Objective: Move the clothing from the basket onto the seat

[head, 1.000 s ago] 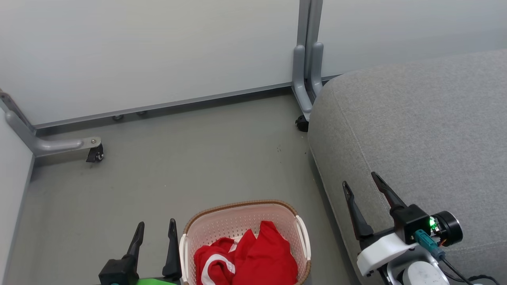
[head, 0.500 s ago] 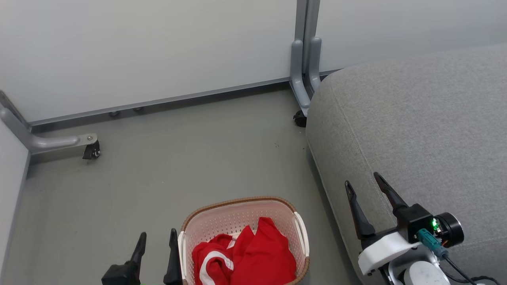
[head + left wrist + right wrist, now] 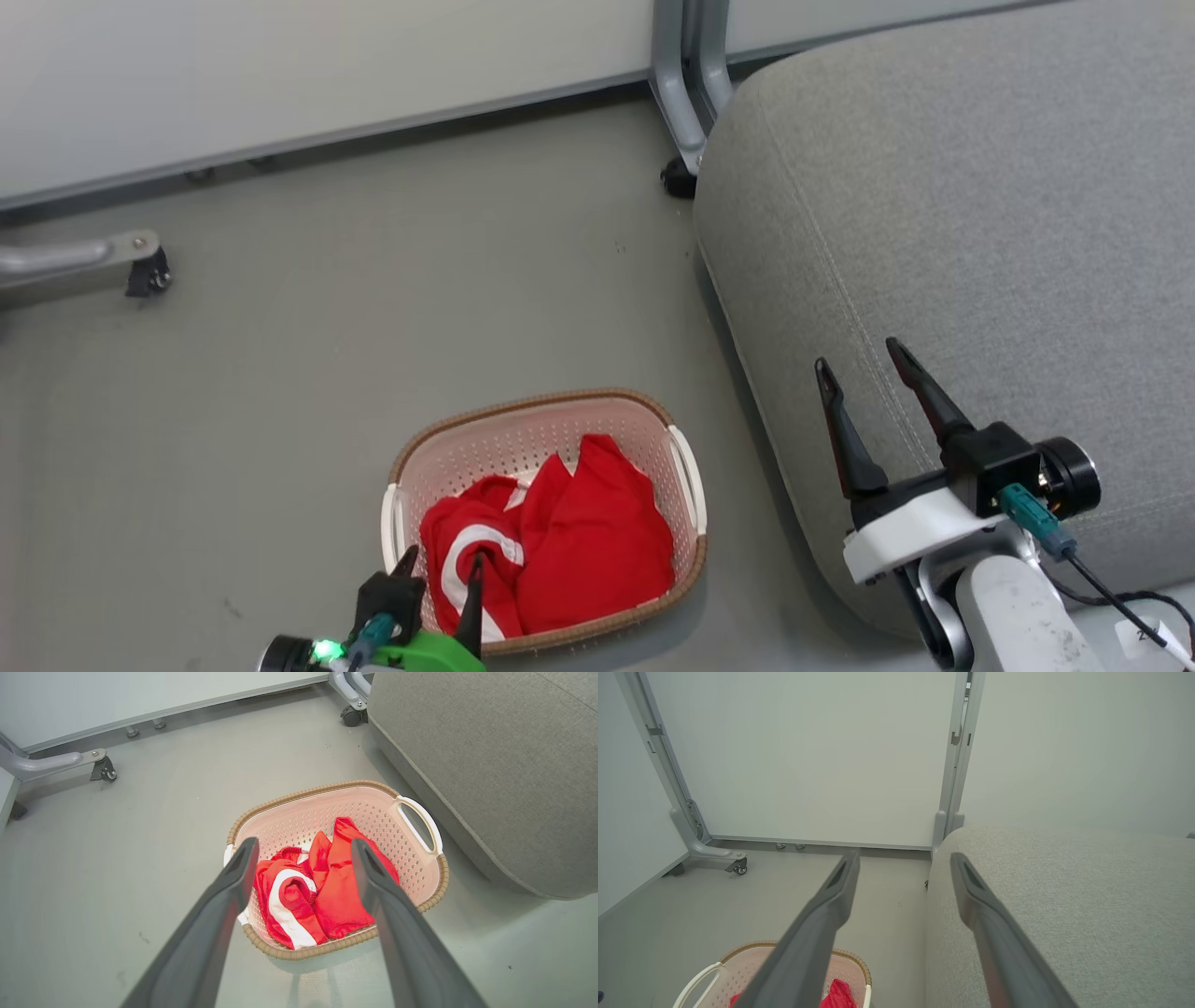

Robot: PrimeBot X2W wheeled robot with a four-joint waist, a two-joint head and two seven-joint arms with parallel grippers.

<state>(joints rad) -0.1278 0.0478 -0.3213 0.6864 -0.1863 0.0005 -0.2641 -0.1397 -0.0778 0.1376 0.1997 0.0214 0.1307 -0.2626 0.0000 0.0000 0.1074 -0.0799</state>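
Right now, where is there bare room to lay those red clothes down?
The seat is bare from its stitched seam back to the wall. The floor is bare between basket, wheeled leg and wall. Crowded: the basket, filled with clothing, open left gripper by its near rim.

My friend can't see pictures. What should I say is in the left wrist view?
Red clothing with white stripes lies bunched in a cream basket with a brown rim, on a grey floor. The left gripper, open, points its two dark fingers up from the bottom edge at the clothing. A big grey seat fills the upper right.
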